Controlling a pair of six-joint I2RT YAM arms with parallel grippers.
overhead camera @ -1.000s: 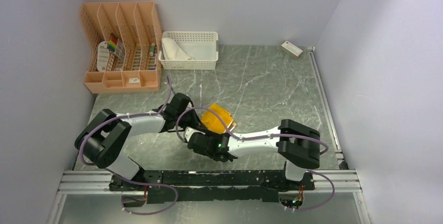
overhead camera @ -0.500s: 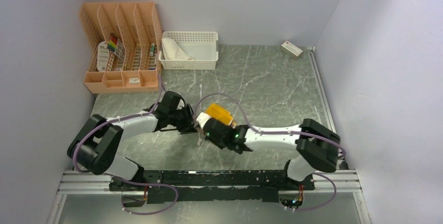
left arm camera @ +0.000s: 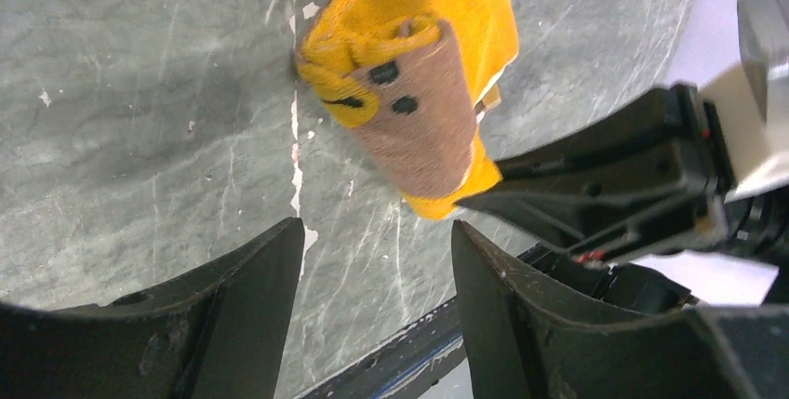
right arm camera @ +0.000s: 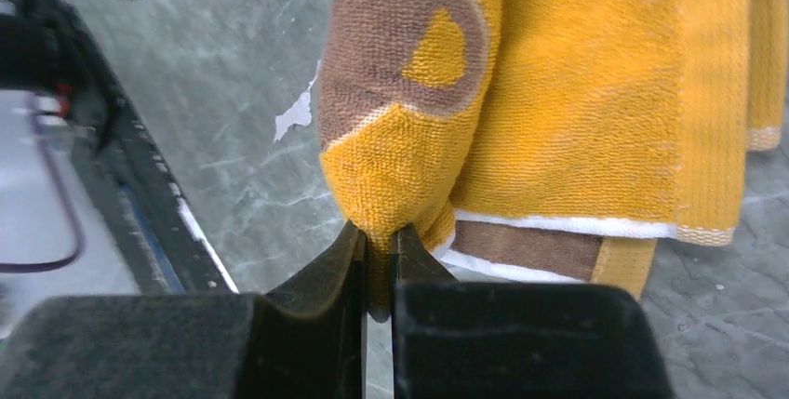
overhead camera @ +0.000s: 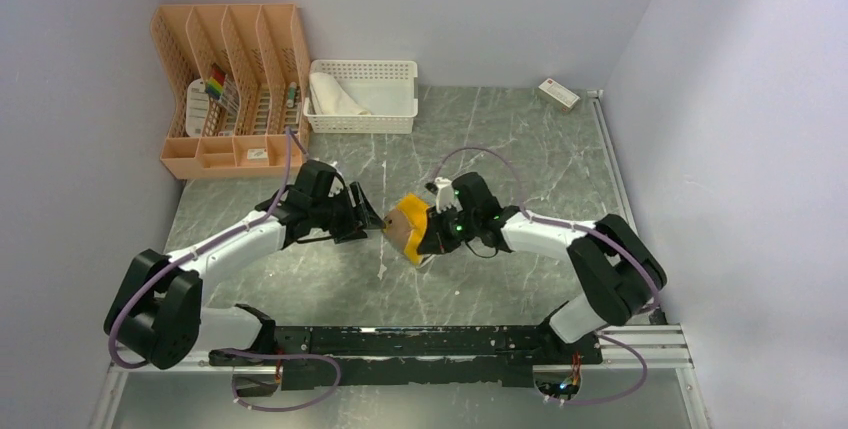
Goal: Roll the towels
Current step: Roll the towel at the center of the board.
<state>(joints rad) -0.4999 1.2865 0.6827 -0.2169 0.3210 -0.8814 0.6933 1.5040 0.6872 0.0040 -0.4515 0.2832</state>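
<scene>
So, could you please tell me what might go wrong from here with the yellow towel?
The right gripper pinches only a thin fold at the edge of the yellow towel, so the roll may slip out or unwind. The left gripper is open and off the towel, so nothing else steadies it. Both grippers sit close together, so a careless move could knock them together.

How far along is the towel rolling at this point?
Done: the yellow towel looks bundled into a roll. In hand: the right gripper is shut on its corner; the left gripper stands open beside it. Left: the white towel lies in the basket, and I cannot tell if it is rolled.
</scene>
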